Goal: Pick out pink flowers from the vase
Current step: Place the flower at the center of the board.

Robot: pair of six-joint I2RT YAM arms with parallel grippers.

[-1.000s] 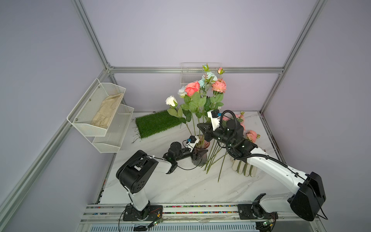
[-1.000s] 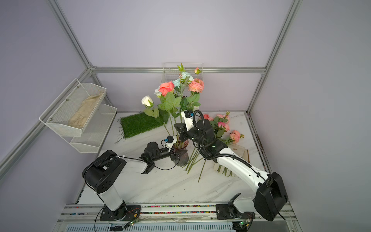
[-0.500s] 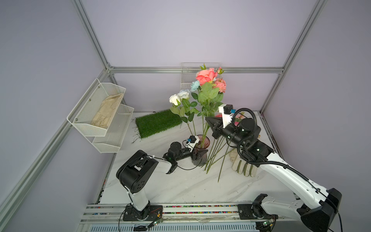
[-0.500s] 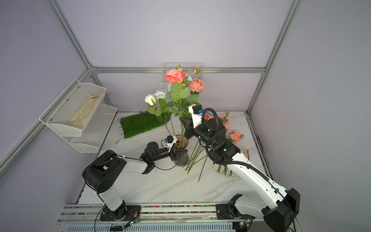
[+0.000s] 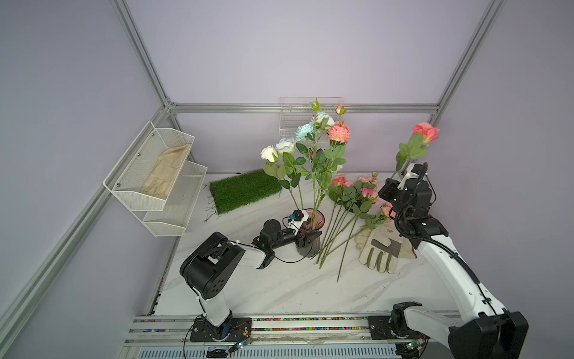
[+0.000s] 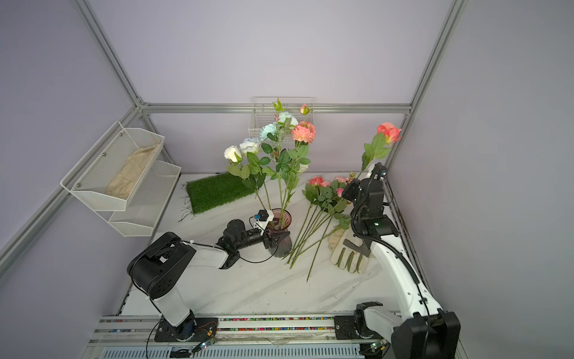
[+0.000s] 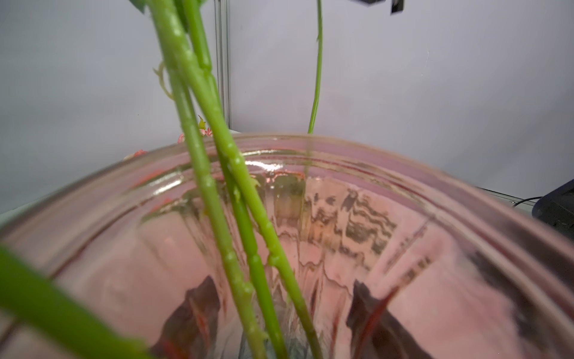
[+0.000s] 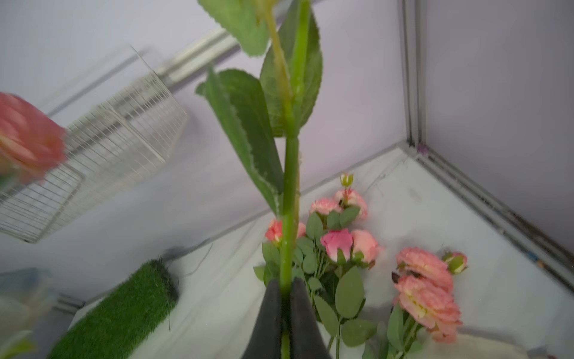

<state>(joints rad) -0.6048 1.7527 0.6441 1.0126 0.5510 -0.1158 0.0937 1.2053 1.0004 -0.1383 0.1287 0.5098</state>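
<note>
Mostly done, I think: right end effector (image 8: 285, 283) pinches a rose (image 5: 425, 132) by its stem, pile (image 5: 357, 192) on the desk (image 5: 279, 286) below it, left end effector (image 5: 306, 241) clamps the vase (image 5: 312, 230), one peony (image 5: 338, 134) left inside.

One vase (image 5: 311, 231) holds two white roses (image 5: 269, 153), two pale blue peonies (image 5: 306, 130), one salmon peony (image 5: 338, 133) and one pink bud (image 5: 340, 108). One pink rose (image 5: 426, 132) is aloft at 2 o'clock from the vase, and one bunch of pink flowers (image 5: 338, 181), at least six heads, lies nearer on that side. There are one grass mat (image 5: 245, 191) at 10 o'clock, one work glove (image 5: 383, 248) at 3 o'clock, one two-tier mesh shelf (image 5: 155, 174) and one wire basket (image 5: 295, 121).
</note>
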